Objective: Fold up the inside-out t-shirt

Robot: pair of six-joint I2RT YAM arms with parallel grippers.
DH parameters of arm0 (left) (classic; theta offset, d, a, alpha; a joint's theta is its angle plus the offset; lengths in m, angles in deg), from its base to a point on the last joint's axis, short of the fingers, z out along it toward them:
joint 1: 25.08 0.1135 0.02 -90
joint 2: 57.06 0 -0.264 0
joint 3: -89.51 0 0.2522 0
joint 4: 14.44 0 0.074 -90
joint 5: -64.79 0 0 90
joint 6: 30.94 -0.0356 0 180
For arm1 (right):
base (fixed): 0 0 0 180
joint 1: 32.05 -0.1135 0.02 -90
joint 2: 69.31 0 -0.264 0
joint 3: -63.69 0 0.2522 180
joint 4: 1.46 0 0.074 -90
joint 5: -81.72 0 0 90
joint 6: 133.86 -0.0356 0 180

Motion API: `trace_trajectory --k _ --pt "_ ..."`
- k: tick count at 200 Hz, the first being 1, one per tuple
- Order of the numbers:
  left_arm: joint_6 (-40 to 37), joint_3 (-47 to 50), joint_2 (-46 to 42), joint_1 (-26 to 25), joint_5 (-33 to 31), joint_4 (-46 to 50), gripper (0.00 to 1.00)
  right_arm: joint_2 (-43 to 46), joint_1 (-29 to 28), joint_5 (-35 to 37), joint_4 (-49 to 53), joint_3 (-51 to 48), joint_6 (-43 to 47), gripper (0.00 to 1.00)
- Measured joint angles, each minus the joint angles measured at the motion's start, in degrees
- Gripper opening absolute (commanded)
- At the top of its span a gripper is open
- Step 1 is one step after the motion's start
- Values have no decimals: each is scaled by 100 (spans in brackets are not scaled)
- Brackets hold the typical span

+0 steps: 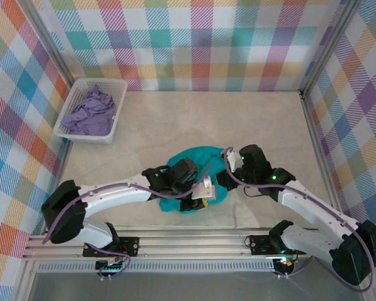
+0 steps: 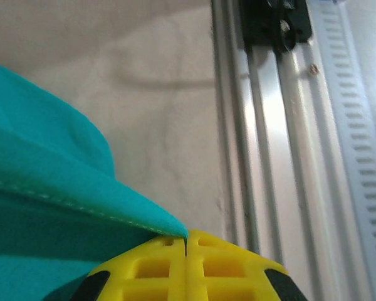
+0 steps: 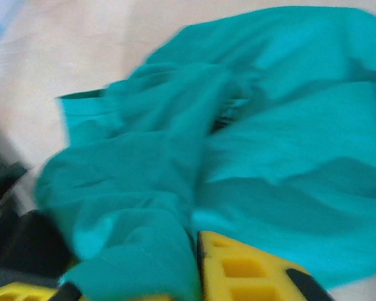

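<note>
Inside-out t-shirt (image 1: pixel 197 164), crumpled near the middle of the near edge of the desk (image 1: pixel 175 119); left end effector (image 2: pixel 187 248) pinching its hem, right end effector (image 3: pixel 131 269) buried in cloth, closure indeterminate. Soft, light, limp: grip hems or corners

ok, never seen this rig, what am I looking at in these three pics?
Two robot arms bolted at the edge of a table, each ending in a two-finger gripper. The overhead picture looks down on both; the other two come from cameras on each wrist. On the table lie a crumpled teal t-shirt and a white basket holding a lavender garment. The left gripper is shut on the shirt's hem. The right gripper sits in the cloth; whether it's clamped, I can't tell.
</note>
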Motion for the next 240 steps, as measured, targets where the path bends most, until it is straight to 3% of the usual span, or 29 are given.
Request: trace_trajectory --k 28,67,77,96,121,148,167,177,188,202,221,227,240 --pt "251 11 238 -101 264 -216 55 74 79 850 723 -17 -459 47" --pt "859 424 -767 33 625 -518 65 826 79 1377 935 -116 -675 58" --pt "1257 649 -1268 293 503 -669 73 699 79 1370 748 -68 -605 59" --pt "2465 837 -1943 1145 -407 -658 79 -457 79 1272 339 378 -435 65" --pt "4146 866 -1967 2328 -1335 -286 81 -2286 79 1130 -278 1167 -249 70" --pt "5281 1248 -1668 2721 -1554 -57 82 -3650 79 1040 -457 1917 -101 75" --pt "5742 1351 -1207 2752 -1445 11 75 -4367 79 968 -551 2315 -85 75" --pt "5910 1355 -907 2752 -1305 -42 67 -4666 79 929 -570 2474 -90 70" --pt "6122 1379 -595 2750 -1117 -197 54 -4959 79 848 -586 2634 -90 56" --pt "6317 1405 -289 2741 -931 -424 35 -5219 85 793 -605 2881 -87 30" --pt "6422 1412 -4 2750 -879 -822 1 -5344 160 706 -713 3180 -50 5" --pt "6428 1410 48 2769 -874 -957 0 -5337 184 643 -741 3246 -17 0" --pt "6341 1342 55 2835 -892 -1128 0 -5239 304 498 -844 3351 42 0"
